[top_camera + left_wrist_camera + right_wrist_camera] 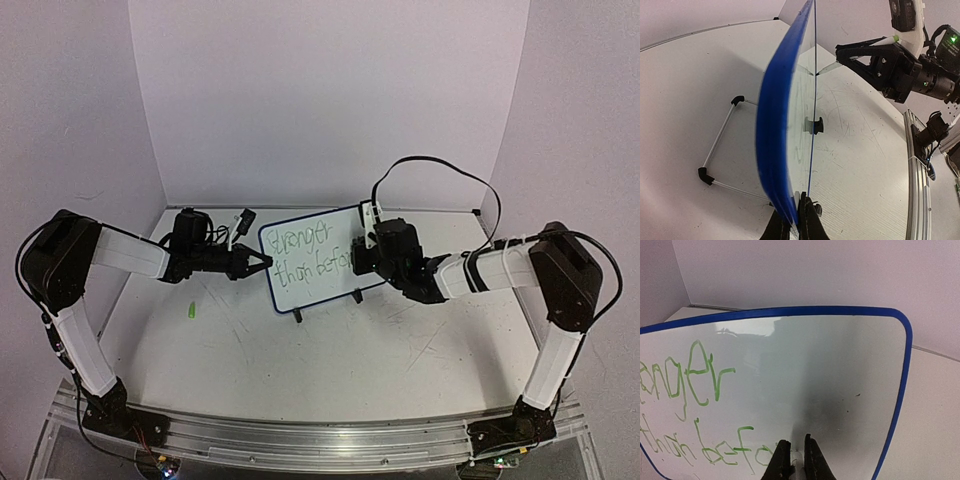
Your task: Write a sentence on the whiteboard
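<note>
Board: small white whiteboard (322,286) with a blue frame stood upright mid-table, on the white table (350,350).
Lettering: green handwritten sentence (308,254) read "Stronger than befor".
Left gripper (263,263): clenched on the whiteboard's left edge.
Right gripper (358,262): grasped a slim white pen (830,66), tip at the whiteboard.

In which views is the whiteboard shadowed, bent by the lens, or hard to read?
Right wrist view: a dark shadow falls on the whiteboard above the right pincer, with pale glare near its top edge. Left wrist view: the lens bows the board's blue edge into a curve. Top view: the sentence looks thin and faint.
</note>
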### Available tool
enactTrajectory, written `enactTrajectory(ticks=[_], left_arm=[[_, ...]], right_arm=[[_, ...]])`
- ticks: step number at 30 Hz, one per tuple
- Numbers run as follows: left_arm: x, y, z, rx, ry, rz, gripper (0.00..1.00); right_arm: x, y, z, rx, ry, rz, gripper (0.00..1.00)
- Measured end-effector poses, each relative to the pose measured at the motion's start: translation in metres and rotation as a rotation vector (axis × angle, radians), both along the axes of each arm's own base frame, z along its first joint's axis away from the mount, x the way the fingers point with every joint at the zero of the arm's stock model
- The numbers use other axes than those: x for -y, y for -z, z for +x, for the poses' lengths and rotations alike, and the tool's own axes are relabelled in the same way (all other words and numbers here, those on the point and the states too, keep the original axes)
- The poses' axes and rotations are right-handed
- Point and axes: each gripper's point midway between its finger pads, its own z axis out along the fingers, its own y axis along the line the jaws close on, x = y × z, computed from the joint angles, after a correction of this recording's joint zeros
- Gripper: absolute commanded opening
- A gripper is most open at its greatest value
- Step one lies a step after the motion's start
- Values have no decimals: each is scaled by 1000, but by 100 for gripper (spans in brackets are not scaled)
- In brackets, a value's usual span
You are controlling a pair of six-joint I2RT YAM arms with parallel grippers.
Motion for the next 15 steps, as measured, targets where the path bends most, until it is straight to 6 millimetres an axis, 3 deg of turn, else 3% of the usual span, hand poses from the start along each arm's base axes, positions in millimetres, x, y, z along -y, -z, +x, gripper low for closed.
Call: enactTrajectory(ticks=[6,15], left_arm=[[0,0,0,2,2,0,0],[0,0,0,2,1,0,0]], right_arm=[[16,-8,-3,12,19,11,0],[6,-11,-7,4,-46,42,0]])
